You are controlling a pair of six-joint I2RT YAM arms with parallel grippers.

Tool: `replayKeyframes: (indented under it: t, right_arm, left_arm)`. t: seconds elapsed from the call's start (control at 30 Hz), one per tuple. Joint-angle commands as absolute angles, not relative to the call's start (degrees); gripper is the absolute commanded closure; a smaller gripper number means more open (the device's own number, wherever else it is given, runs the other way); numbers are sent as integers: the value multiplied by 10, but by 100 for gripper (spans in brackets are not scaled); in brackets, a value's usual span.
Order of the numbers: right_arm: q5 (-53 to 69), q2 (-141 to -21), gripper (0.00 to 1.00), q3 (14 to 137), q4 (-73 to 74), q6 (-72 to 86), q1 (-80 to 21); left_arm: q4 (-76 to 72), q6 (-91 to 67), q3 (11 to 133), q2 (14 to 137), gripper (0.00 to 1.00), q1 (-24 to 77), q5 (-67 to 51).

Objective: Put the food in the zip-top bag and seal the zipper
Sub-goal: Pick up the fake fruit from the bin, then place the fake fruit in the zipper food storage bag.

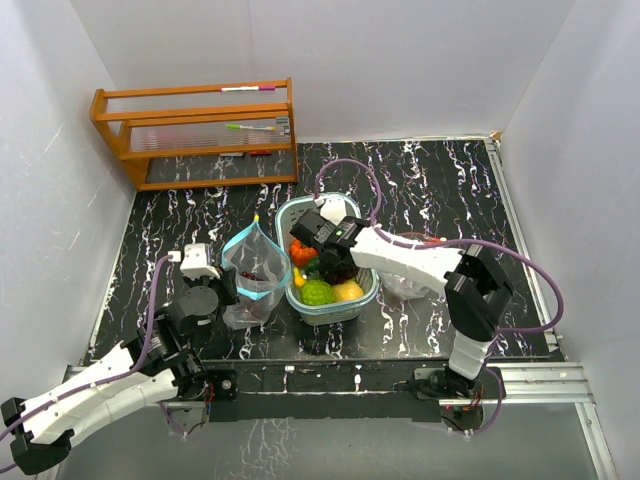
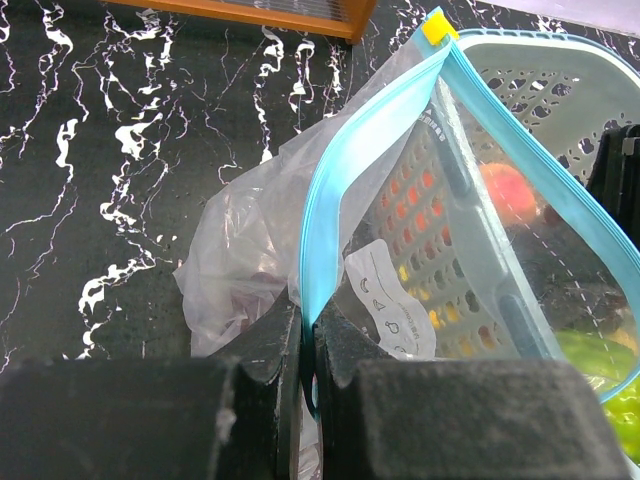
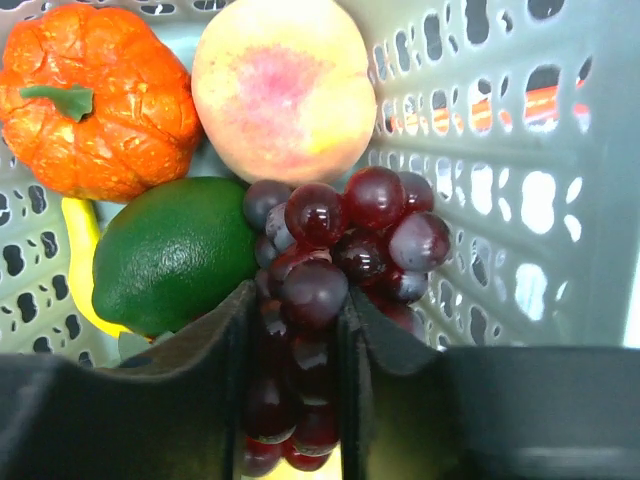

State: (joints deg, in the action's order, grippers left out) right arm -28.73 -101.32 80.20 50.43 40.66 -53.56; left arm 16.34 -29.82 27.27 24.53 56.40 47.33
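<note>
The zip-top bag (image 1: 255, 268), at 9 o'clock of the basket (image 1: 336, 316), is pinched by the left gripper (image 2: 308, 350) for loading; the grape bunch (image 3: 350, 230) is clamped by the right gripper (image 3: 295, 320).

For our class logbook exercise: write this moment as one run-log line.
left hand: shut on zip-top bag rim | right hand: shut on grapes, in basket | zipper: open
</note>
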Motion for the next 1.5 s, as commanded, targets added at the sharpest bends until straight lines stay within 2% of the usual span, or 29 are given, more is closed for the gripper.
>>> replayKeyframes:
  t: [0.0,0.03,0.1,0.3,0.6,0.83,1.13,1.47]
  right_arm:
    - [-323,-981,80,809,486,412,-534]
    - [-330,-967,88,816,484,407,-534]
    - [-335,-936,92,830,479,393,-534]
    - [-299,-842,92,867,460,343,-535]
    - [-132,-730,92,879,355,277,-534]
    - [-7,-738,92,926,296,262,-534]
    - [117,-794,92,896,183,294,-535]
    - [146,-855,92,880,136,308,-538]
  left_arm:
    - [152,-299,292,243,100,563,480]
    - [151,-299,292,244,100,563,479]
    - [152,-300,293,246,100,563,477]
    - [151,-299,297,252,100,563,474]
    - [130,-297,290,269,100,563,471]
    - [113,-300,288,287,100,563,459]
    - [123,-299,301,283,100,563,449]
    - [138,-300,307,257,100,563,446]
